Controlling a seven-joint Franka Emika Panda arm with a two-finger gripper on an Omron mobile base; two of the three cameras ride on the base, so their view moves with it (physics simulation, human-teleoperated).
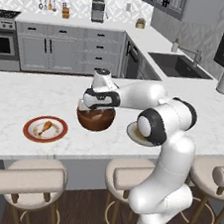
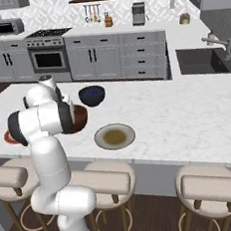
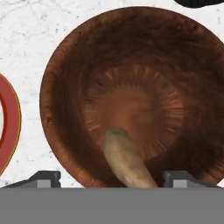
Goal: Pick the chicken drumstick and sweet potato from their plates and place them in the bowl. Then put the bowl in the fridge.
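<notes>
White marble tabletop (image 1: 16, 96) carries everything you need. The reddish-brown bowl (image 3: 131, 96) sits mid-counter, directly under your tool (image 3: 113, 177), so a release drops straight in. The red-rimmed plate (image 1: 45, 128) lies to its left with the chicken drumstick (image 1: 45, 126) waiting on it; the grey-green plate (image 2: 114, 136) on the right looks bare. The sweet potato (image 3: 127, 162) lies in the bowl below the open tips — already freed.
</notes>
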